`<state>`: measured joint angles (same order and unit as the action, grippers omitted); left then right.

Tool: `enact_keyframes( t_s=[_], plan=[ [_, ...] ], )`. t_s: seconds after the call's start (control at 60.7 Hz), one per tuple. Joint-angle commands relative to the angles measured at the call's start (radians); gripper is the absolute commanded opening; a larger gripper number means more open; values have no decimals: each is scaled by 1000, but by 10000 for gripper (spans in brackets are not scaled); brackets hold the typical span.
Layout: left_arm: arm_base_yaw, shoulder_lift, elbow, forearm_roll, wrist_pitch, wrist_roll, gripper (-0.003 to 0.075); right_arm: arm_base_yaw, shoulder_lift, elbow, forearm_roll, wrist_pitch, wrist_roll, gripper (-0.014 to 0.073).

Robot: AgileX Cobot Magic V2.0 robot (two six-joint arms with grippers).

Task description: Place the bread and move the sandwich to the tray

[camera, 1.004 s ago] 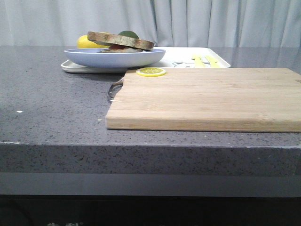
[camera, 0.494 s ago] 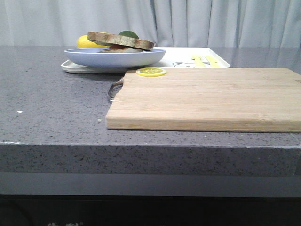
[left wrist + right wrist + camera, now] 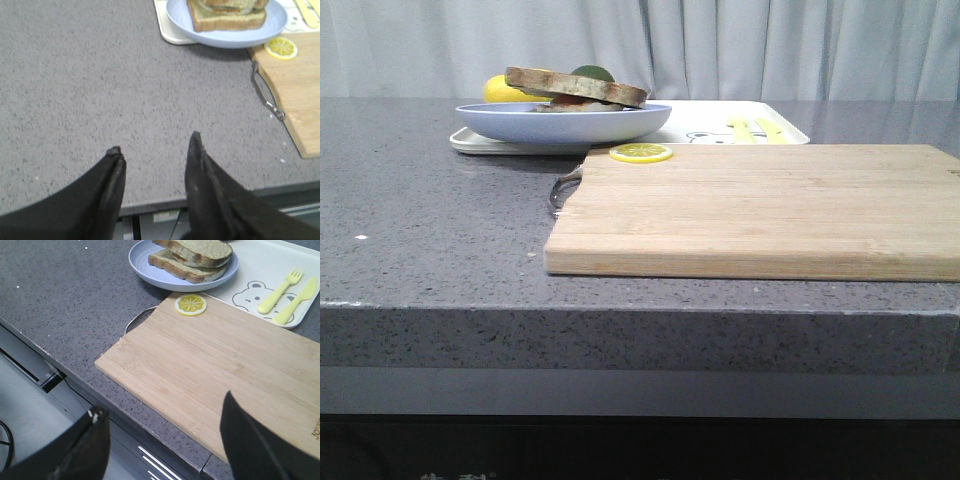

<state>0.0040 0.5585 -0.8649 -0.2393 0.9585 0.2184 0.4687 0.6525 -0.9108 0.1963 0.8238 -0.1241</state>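
The sandwich [image 3: 577, 88] lies on the round pale blue plate [image 3: 560, 122], which rests on the left end of the white tray [image 3: 720, 112]. In the right wrist view a bare brown-crusted bread slice [image 3: 197, 249] lies on top of the lower slice [image 3: 175, 267]; the egg is almost hidden between them. The sandwich [image 3: 227, 19] and plate [image 3: 270, 30] also show in the left wrist view. My left gripper [image 3: 155, 143] is open and empty over the bare counter near its front edge. My right gripper [image 3: 163, 405] is open and empty over the counter's front edge by the cutting board. Neither shows in the front view.
A wooden cutting board [image 3: 760, 205] with a metal handle [image 3: 563, 190] lies in front of the tray, a lemon slice [image 3: 641, 153] on its far left corner. A yellow fork and knife [image 3: 287, 290] lie on the tray. A lemon [image 3: 505, 90] sits behind the plate.
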Motion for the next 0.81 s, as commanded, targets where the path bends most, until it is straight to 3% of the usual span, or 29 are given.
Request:
enact_keyframes(
  t_s=[0.0, 0.148, 0.231, 0.379, 0.56, 0.79],
  plan=[
    [-6, 4, -23, -19, -112, -11, 292, -6, -2, -25, -1, -61, -2, 489],
    [-6, 4, -23, -19, -144, -11, 256, -6, -2, -25, -1, -56, -2, 461],
    [-6, 4, -23, -19, -151, -11, 169, -6, -2, -25, -1, -56, -2, 369],
    [-6, 4, -23, -19, -172, -11, -20, -6, -2, -25, -1, -56, -2, 121],
    [-6, 4, -23, -19, -196, -11, -20, -6, -2, -25, -1, -56, -2, -71],
    [-6, 4, -23, -19, -196, -11, -20, -6, -2, -25, -1, -55, -2, -67]
  ],
)
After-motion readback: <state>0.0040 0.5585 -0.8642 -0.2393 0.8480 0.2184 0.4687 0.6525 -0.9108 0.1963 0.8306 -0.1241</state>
